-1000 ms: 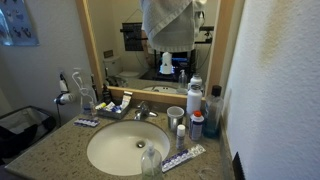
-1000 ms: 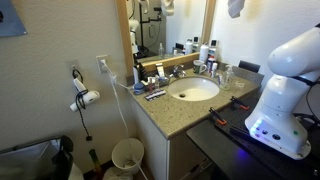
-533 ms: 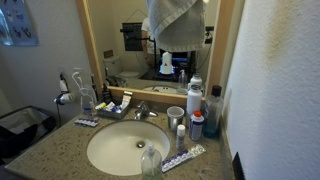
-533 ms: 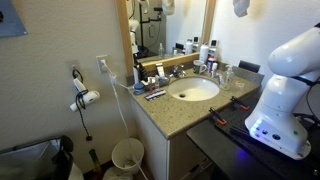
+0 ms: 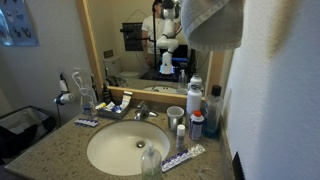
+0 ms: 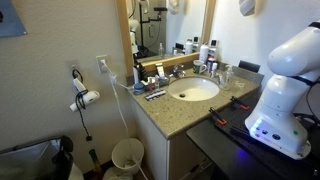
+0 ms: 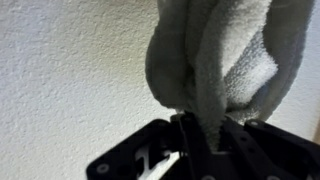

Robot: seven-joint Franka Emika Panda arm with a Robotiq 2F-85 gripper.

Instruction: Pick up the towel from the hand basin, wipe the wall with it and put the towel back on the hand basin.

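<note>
The white towel (image 5: 214, 22) hangs bunched at the top of an exterior view, high above the hand basin (image 5: 128, 146) and close to the white textured wall (image 5: 280, 90). In an exterior view only its lower edge shows at the top (image 6: 247, 6), above the basin (image 6: 193, 89). In the wrist view my gripper (image 7: 199, 128) is shut on a fold of the towel (image 7: 225, 60), with the textured wall (image 7: 70, 80) right behind it. The gripper itself is out of frame above the top edge in both exterior views.
Bottles (image 5: 212, 110), a cup (image 5: 175, 115), toothbrushes and a faucet (image 5: 141, 110) crowd the granite counter (image 5: 60, 150) around the basin. A mirror (image 5: 130, 45) stands behind. The robot base (image 6: 285, 95) is beside the counter; a bin (image 6: 127, 155) is on the floor.
The towel has moved sideways from in front of the mirror toward the wall, and slightly higher, still held in my gripper.
</note>
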